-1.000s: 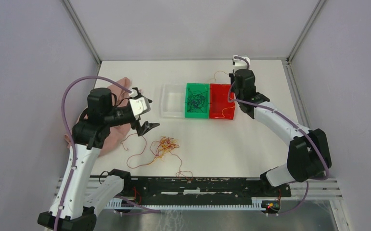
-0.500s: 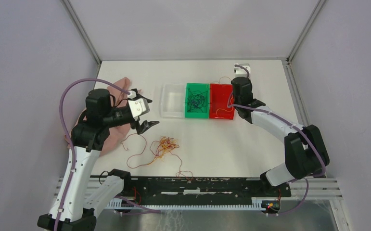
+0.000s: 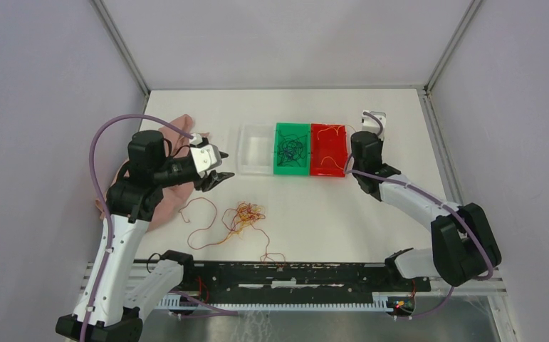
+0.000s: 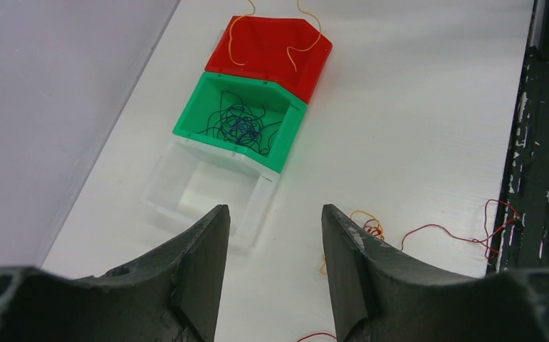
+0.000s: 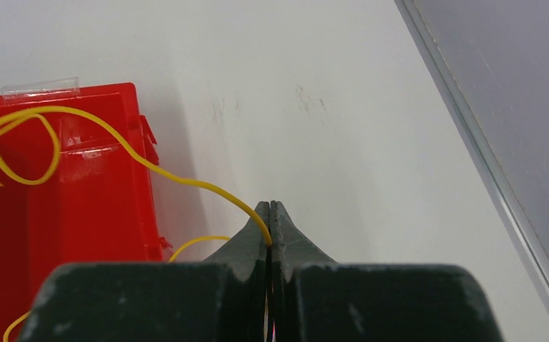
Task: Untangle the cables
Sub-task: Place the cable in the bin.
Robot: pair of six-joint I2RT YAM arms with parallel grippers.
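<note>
1. Right gripper [image 5: 271, 208] of mine is clamped tight on a yellow cable [image 5: 186, 182], the strand pinched at the very tips of the closed fingers.
2. From that pinch the yellow cable climbs over the side wall of the red bin [image 3: 327, 172] and curls into a loop inside it; my right gripper sits low over the table [image 3: 371, 221], just beside the bin's right side.
3. My left gripper [image 4: 271, 214] hangs above the table with its jaws partly apart and nothing between them, pointed toward the row of bins.
4. A green bin [image 3: 292, 169] touches the red bin's left side and holds a knot of dark cables [image 4: 239, 127].
5. A clear bin [image 4: 253, 217] stands against the green bin's other side; no cable lies in it.
6. A tangle of red and orange-yellow cables [image 3: 244, 216] lies on the table near its front edge, with loose red strands trailing left and toward the front.
7. A pink cloth [image 3: 161, 211] lies at the table's left side, partly under my left arm.
</note>
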